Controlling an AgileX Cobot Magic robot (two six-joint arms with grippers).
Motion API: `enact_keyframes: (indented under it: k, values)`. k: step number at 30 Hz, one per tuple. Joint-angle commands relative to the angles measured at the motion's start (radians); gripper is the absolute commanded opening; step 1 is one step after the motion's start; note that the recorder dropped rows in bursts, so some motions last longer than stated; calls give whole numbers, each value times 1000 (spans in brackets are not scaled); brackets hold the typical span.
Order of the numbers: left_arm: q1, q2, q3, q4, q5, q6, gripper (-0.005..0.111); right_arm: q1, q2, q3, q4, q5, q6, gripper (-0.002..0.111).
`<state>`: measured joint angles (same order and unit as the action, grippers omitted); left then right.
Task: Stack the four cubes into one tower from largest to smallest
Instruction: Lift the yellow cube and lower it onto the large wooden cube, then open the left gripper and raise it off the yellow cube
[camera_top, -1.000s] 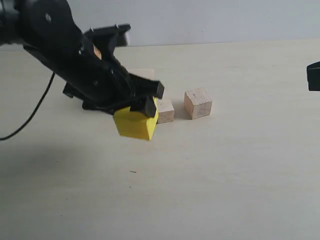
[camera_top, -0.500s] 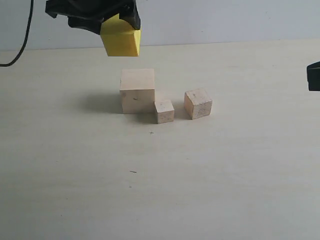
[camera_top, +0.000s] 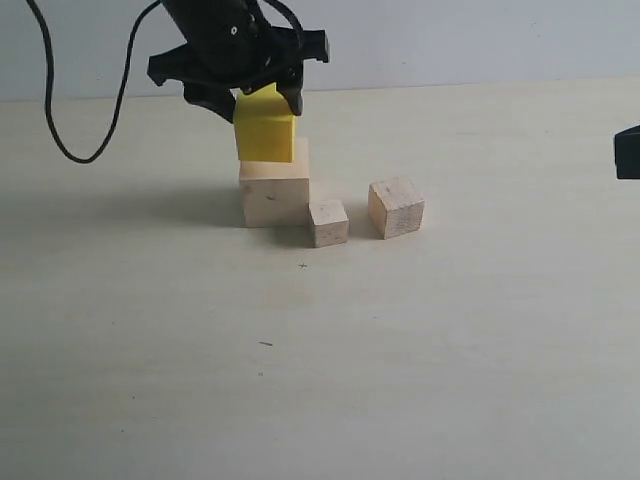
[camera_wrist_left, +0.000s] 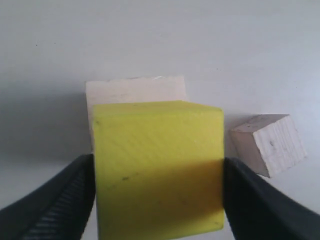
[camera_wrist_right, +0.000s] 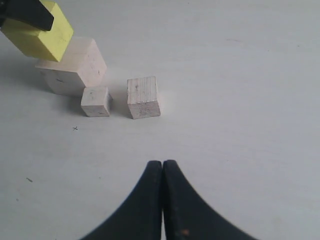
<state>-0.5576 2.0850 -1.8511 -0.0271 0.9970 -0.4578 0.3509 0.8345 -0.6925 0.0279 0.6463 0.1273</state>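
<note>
My left gripper (camera_top: 262, 98) is shut on the bright yellow cube (camera_top: 265, 130), which is just over the top of the large pale wood cube (camera_top: 274, 190). In the left wrist view the yellow cube (camera_wrist_left: 157, 165) fills the space between both black fingers, with the large cube (camera_wrist_left: 135, 90) showing behind it. The smallest pale cube (camera_top: 328, 222) touches the large cube's front right corner. The medium-small pale cube (camera_top: 396, 207) sits apart to the right. My right gripper (camera_wrist_right: 162, 165) is shut and empty, hovering well short of the cubes.
The pale table (camera_top: 400, 350) stretches around the cubes. The left arm's black cable (camera_top: 90, 150) hangs at the far left. A black part of the right arm (camera_top: 628, 152) shows at the right edge.
The left gripper lifted the yellow cube from the table in front of the large cube, swung it high, and is now bringing it in just above the large cube's top. The right gripper has not moved.
</note>
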Motion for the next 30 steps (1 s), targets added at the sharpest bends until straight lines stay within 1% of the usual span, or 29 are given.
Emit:
enact_keyframes:
  k: [1,7,15,30]
  values:
    - [1,5,-13,14,-40,-44,0,4,-8,-6,-1,4,7,0]
    - [1,14,-13,14,-83,-47,0,4,-8,-6,5,4,13,0]
    - [1,63,-13,14,-63,-47,0,4,-8,-6,51,4,11,0]
    - [1,67,-13,12,-63,-51,0,4,-8,-6,51,4,12,0]
